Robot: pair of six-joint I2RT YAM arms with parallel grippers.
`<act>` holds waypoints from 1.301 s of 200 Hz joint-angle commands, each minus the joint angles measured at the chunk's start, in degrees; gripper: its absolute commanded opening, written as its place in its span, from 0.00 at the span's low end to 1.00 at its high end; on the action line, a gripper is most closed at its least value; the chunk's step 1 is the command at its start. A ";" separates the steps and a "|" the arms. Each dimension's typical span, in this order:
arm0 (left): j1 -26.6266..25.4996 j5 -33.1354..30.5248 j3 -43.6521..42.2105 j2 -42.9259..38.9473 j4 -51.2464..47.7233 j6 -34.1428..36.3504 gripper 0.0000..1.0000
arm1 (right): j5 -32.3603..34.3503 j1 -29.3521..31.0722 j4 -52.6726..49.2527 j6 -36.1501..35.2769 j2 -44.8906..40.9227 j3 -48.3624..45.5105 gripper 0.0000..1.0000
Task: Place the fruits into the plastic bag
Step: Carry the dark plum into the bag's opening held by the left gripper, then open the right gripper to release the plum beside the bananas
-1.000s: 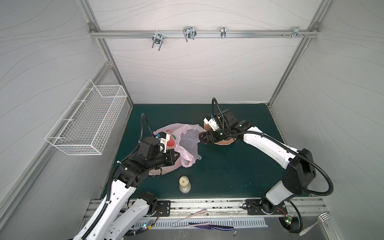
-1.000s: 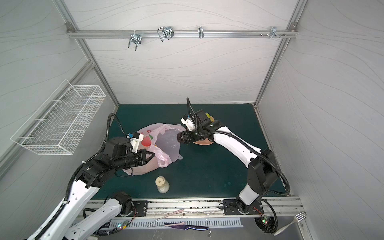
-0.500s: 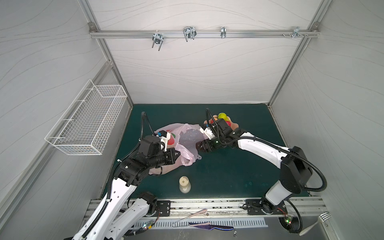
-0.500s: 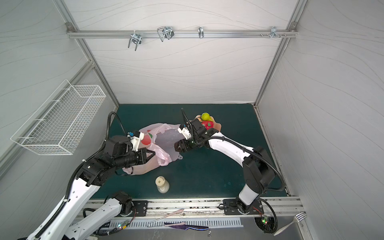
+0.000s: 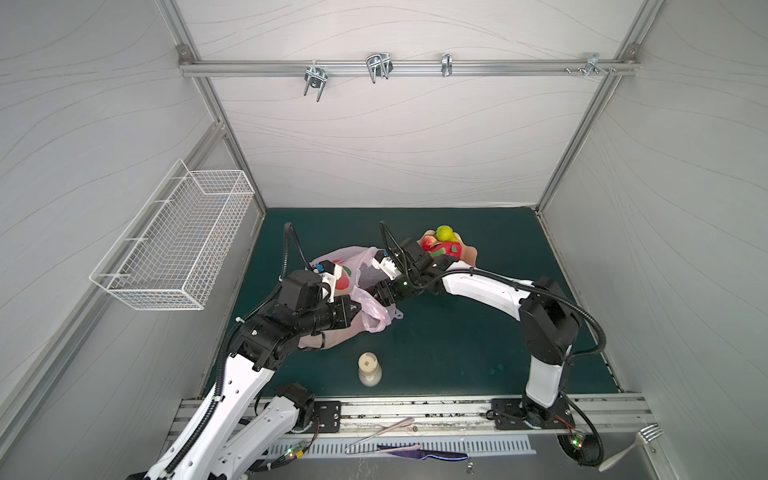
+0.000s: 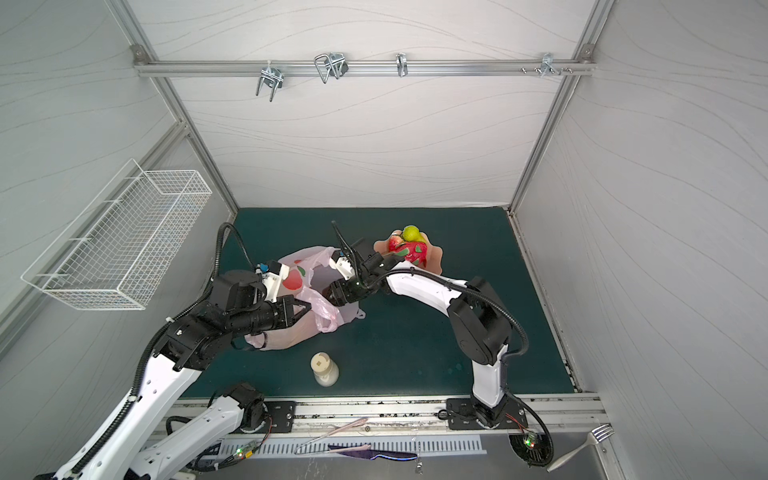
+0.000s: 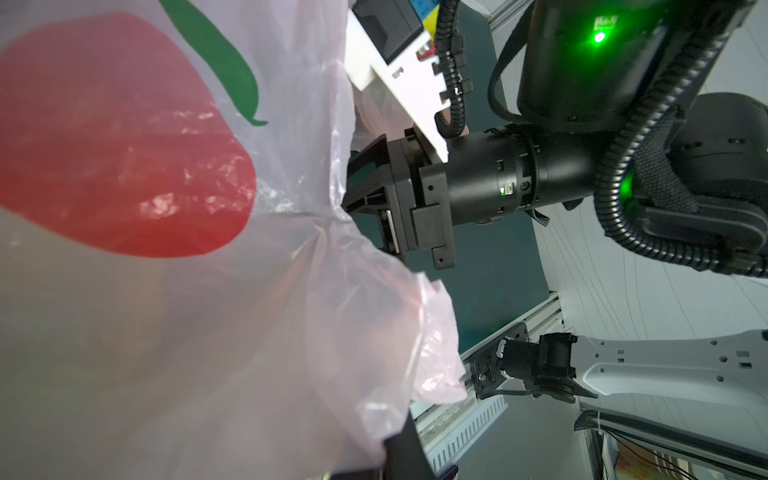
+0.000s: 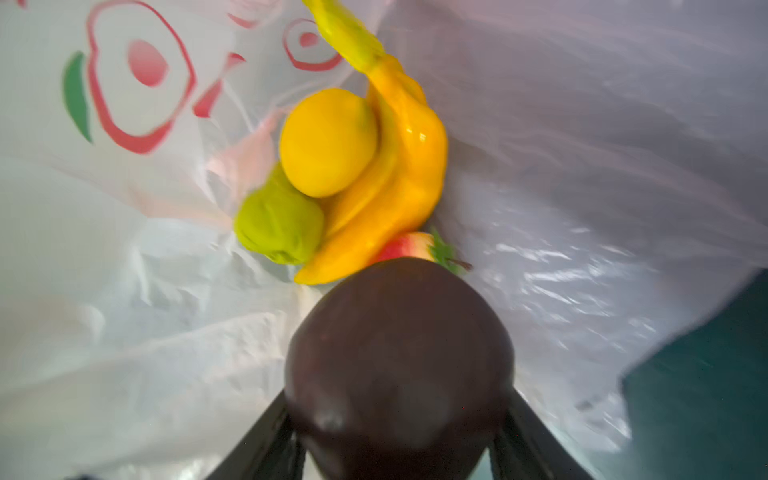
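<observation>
The right gripper (image 8: 399, 419), clamped on a dark plum (image 8: 399, 357), reaches into the mouth of the pink plastic bag (image 5: 365, 266), which lies left of the green table's (image 5: 478, 340) middle. The left gripper (image 5: 354, 309) is pinched shut on the bag's rim, holding it up. Inside lie a lemon (image 8: 328, 141), a banana (image 8: 409, 174), a green pear (image 8: 278, 226) and a strawberry (image 8: 409, 247) (four fruits delivered). Near the table's back edge, the peach dish (image 5: 468, 254) holds a second pear (image 5: 444, 232) and a red dragon fruit and a small red-yellow fruit, yet to be moved. Roughly half the job appears done.
</observation>
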 commanded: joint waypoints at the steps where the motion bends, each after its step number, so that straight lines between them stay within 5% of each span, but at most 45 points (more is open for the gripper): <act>1: -0.05 -0.65 2.89 0.05 0.69 1.75 0.00 | -4.40 1.07 5.36 6.79 2.80 1.51 0.56; 75: -0.01 -2.28 2.32 -0.56 -0.64 2.42 0.00 | -11.77 5.06 15.57 21.72 8.73 4.57 0.63; 96: -0.03 -2.70 1.92 -1.05 -0.81 2.31 0.00 | -14.20 5.77 17.47 24.24 9.61 5.05 0.70; 118: -0.05 -3.47 1.79 -1.76 -1.31 2.42 0.00 | -16.98 6.11 20.96 26.85 9.82 4.07 0.90; 142: -0.04 -4.05 1.83 -2.34 -1.92 2.51 0.00 | -18.06 6.13 20.04 25.96 9.51 3.44 0.99; 260: -0.05 -5.21 1.52 -4.92 -3.29 1.54 0.00 | -15.12 3.33 9.56 18.44 2.18 -0.87 0.99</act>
